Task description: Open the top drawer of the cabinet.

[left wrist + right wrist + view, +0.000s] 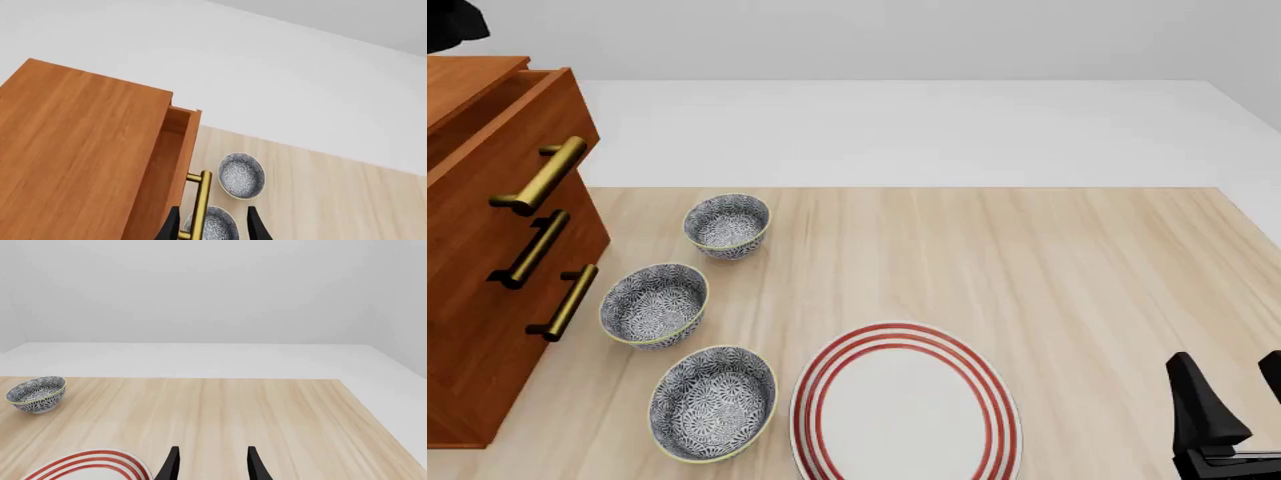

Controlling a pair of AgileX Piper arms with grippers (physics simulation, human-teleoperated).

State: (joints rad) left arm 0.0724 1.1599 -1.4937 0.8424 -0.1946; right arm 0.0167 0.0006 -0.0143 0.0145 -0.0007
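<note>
The cabinet point(481, 330) stands at the table's left edge, and its top point(73, 150) fills the left part of the left wrist view. The top drawer point(521, 130) is pulled out a little, showing a gap behind its front point(175, 150). Its brass handle point(541, 176) also shows in the left wrist view point(202, 200). My left gripper point(212, 227) is open and empty, up above the cabinet and looking down past the drawer front. A dark part of that arm point(447, 25) shows at the far left. My right gripper point(1228, 420) is open and empty at the near right, far from the cabinet; it also shows in the right wrist view point(212, 465).
Three patterned bowls point(726, 224) point(654, 303) point(713, 402) sit in a row just right of the cabinet. A red-ringed white plate point(905, 405) lies at the near middle. The two lower drawers point(527, 250) are shut.
</note>
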